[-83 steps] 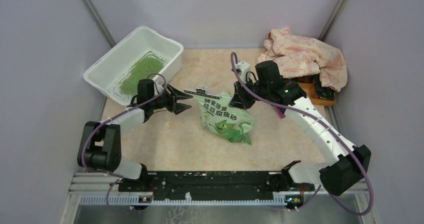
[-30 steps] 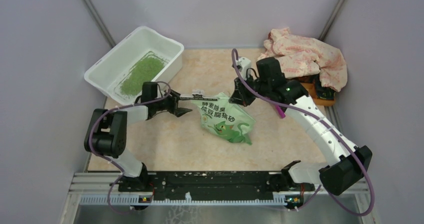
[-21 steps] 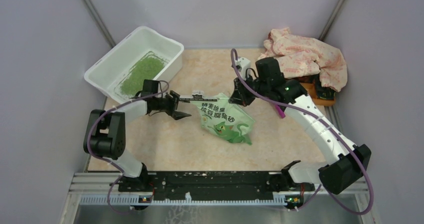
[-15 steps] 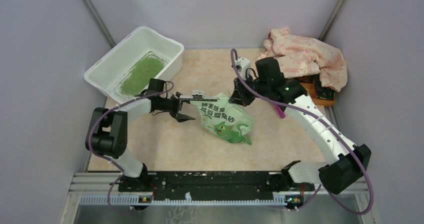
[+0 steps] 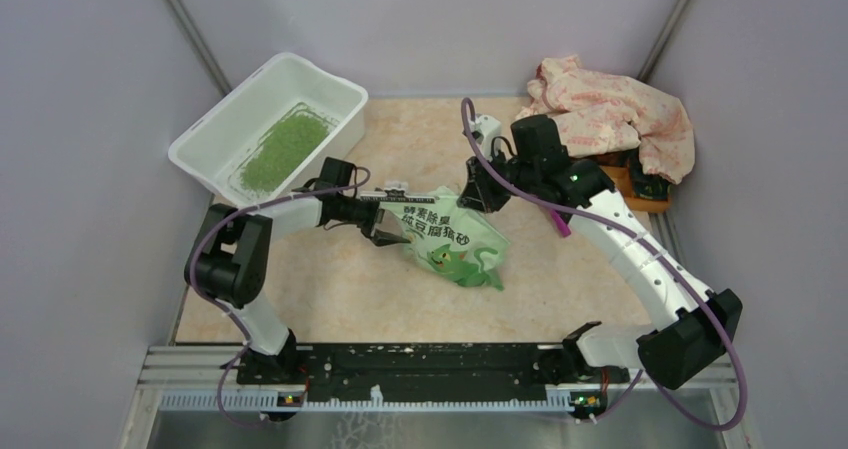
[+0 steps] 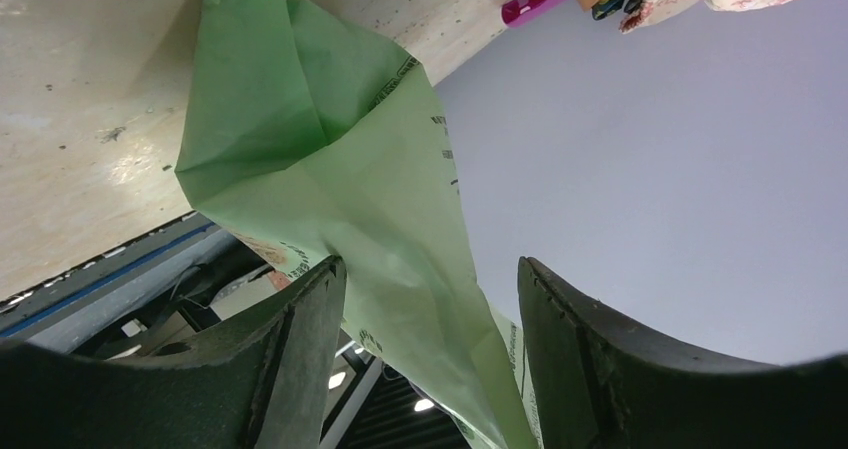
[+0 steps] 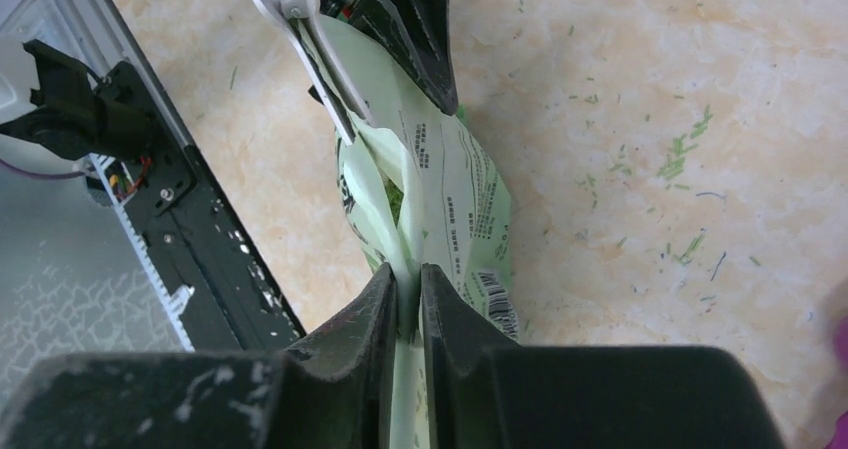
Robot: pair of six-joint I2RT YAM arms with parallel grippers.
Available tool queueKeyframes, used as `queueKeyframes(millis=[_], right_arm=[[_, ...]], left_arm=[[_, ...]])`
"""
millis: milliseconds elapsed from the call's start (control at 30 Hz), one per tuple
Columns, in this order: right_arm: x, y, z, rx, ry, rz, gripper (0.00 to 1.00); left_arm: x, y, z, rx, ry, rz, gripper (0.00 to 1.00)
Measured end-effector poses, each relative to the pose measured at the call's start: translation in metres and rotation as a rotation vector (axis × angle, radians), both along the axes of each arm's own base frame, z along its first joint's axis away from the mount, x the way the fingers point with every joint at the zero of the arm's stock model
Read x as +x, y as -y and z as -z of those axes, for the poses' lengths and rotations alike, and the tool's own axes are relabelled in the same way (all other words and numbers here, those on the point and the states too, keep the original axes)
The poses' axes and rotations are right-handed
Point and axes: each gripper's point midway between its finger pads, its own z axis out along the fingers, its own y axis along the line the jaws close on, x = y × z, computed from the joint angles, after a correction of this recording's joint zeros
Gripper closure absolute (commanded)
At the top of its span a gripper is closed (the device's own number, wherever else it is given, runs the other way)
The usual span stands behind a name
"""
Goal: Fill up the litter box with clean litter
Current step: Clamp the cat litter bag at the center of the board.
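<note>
Green bag (image 5: 452,237) film is sitting between the spread fingers of our left hand (image 6: 430,269), ungripped, while our right hand (image 7: 405,274) is pinching the opposite corner. We are aiming to close squarely on that edge before lifting toward the litter box (image 5: 230,109), which is sitting behind the left hand with a thin litter (image 5: 285,144) patch inside.

a beige marbled tabletop (image 5: 400,299) is filling the middle of the overhead view, running from 6 o'clock up to 12. plain lilac-grey walls are boxing it in: a back wall (image 5: 430,19) at 12 o'clock, a left wall (image 5: 70,219) at 9, a right wall (image 5: 770,169) at 3. grey corner strips (image 5: 190,29) are slanting up at 11 and 1 o'clock. a silver metal rail (image 5: 180,364) is lying along the near edge at 6 o'clock, a dull steel sheet (image 5: 420,429) sitting below it. soft, even light is falling, leaving only faint shadows.
</note>
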Motion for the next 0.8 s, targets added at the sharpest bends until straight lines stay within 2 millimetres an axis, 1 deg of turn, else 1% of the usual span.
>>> queueKeyframes(millis=[33, 67, 200, 267, 400, 467, 533, 600, 667, 733, 800], right_arm=[[0.0, 0.0, 0.0, 0.0, 0.0, 0.0, 0.7], [0.0, 0.0, 0.0, -0.002, 0.0, 0.001, 0.66], [-0.002, 0.002, 0.0, -0.008, -0.008, 0.002, 0.59], [-0.004, 0.002, -0.006, -0.006, -0.009, -0.002, 0.58], [-0.006, -0.001, -0.031, 0.016, 0.029, -0.02, 0.55], [-0.009, -0.005, -0.048, 0.028, 0.067, -0.042, 0.54], [-0.018, -0.013, -0.061, 0.03, 0.101, -0.087, 0.54], [-0.03, -0.026, -0.072, 0.024, 0.128, -0.153, 0.54], [-0.042, -0.044, -0.078, -0.002, 0.153, -0.224, 0.54], [-0.051, -0.065, -0.075, -0.049, 0.171, -0.295, 0.54], [-0.057, -0.078, -0.063, -0.107, 0.174, -0.337, 0.54]], left_arm=[[0.001, 0.001, -0.001, -0.003, -0.001, -0.003, 0.31], [0.002, 0.002, -0.001, -0.005, -0.002, -0.006, 0.31], [0.003, 0.003, -0.002, -0.01, -0.01, -0.014, 0.32], [0.004, 0.003, -0.002, -0.011, -0.014, -0.018, 0.32], [0.004, 0.003, -0.001, -0.012, -0.021, -0.021, 0.32], [0.005, 0.003, -0.001, -0.012, -0.022, -0.022, 0.32], [0.005, 0.004, -0.002, -0.011, -0.021, -0.022, 0.32], [0.007, 0.004, -0.002, -0.012, -0.018, -0.022, 0.32], [0.009, 0.005, -0.004, -0.012, -0.019, -0.021, 0.32], [0.01, 0.005, -0.005, -0.01, -0.02, -0.02, 0.32], [0.011, 0.006, -0.006, -0.01, -0.019, -0.019, 0.32]])
